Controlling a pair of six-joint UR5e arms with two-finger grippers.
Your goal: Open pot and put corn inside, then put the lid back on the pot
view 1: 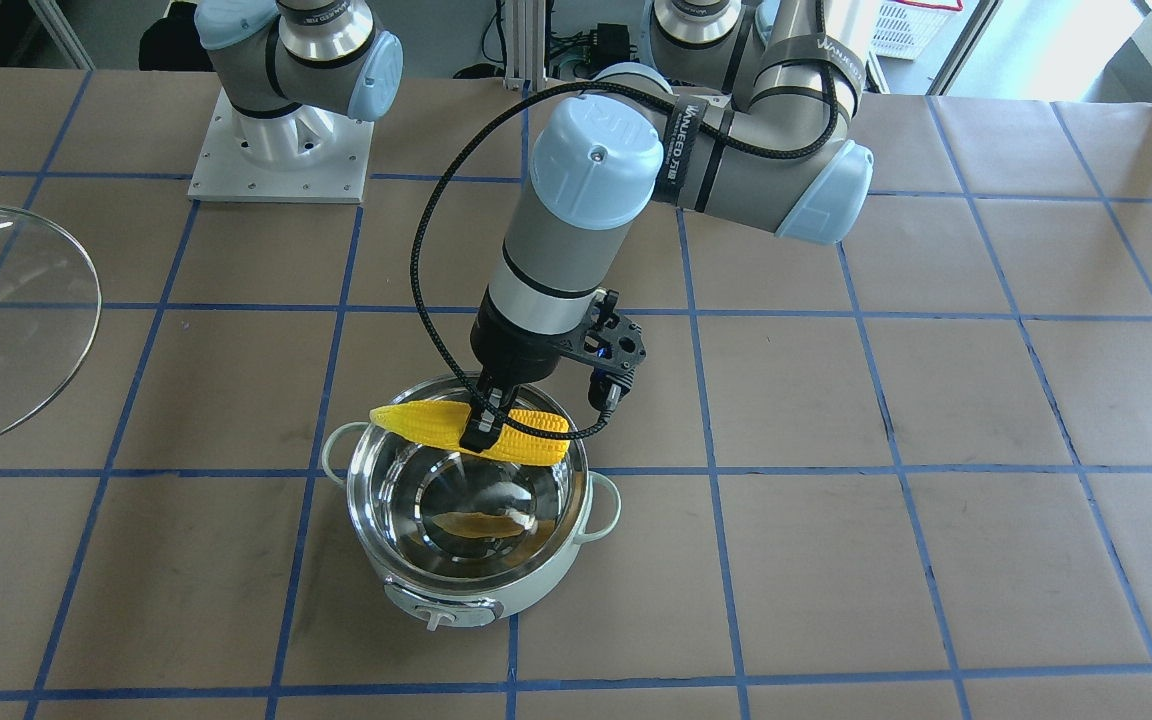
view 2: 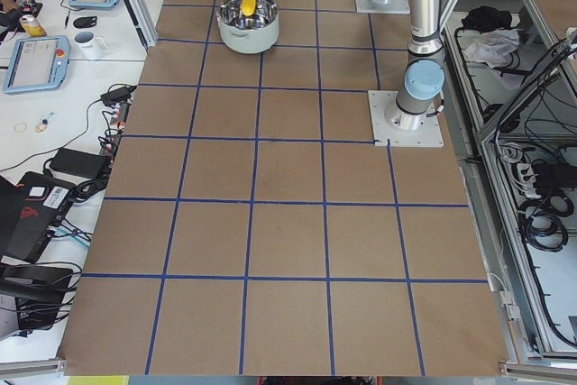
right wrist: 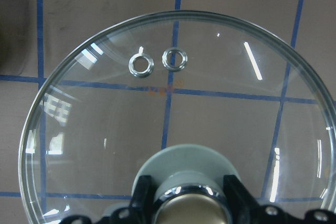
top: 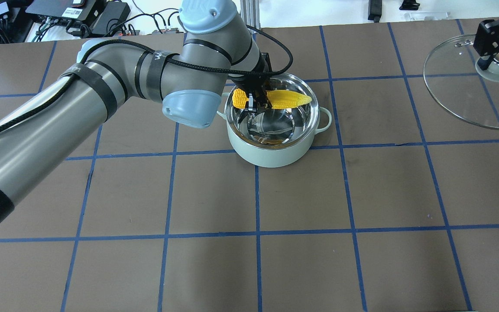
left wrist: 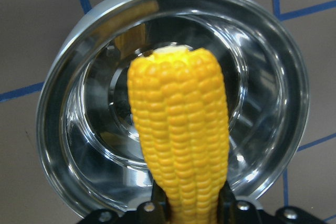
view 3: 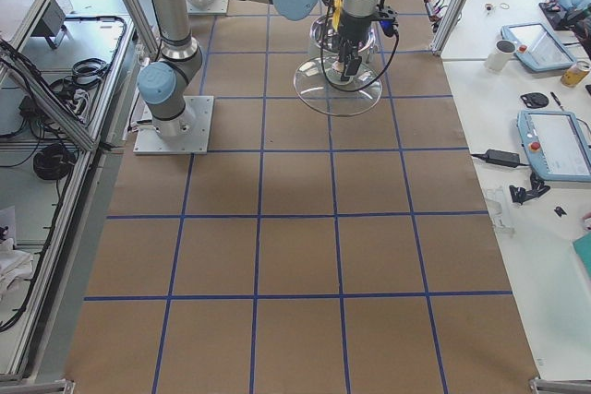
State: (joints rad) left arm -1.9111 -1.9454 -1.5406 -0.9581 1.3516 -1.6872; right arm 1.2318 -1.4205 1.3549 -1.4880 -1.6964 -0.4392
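Pot [top: 271, 154], one, open on counter [top: 249, 260]; one corn [top: 290, 99] clamped in left hand [top: 258, 104] above it; one lid [top: 457, 99] gripped by right hand [top: 497, 63]

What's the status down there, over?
Left tool shut on corn, over open pot. Right tool shut on lid, away from pot. Nothing in the way.

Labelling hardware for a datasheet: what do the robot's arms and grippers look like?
The left arm and right arm are grey tubes with pale blue rounded joint caps. A black braided cable runs along the left one under black straps with white lettering. The left gripper and right gripper are black and two-fingered.
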